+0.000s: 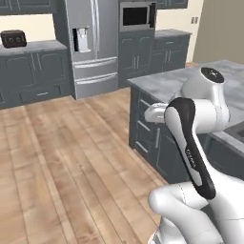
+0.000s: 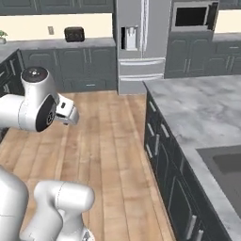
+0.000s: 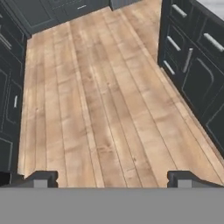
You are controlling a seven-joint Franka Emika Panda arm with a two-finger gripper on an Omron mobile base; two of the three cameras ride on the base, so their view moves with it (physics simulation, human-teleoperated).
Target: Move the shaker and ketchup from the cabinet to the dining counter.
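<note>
hand view looks down on pale wooden plank floor; the two-finger gripper shows just its dark tips, cut off low, spread wide and empty; dark grey panelled fronts flank the floor; the long marble-topped dining counter runs along the right, its top cropped at the edge.

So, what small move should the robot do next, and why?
Probably drive the base on to look for the cabinet. The gripper is open with nothing between its fingertips, pointing down at the wooden floor beside the dining counter, so nothing here is within reach to grasp yet.
</note>
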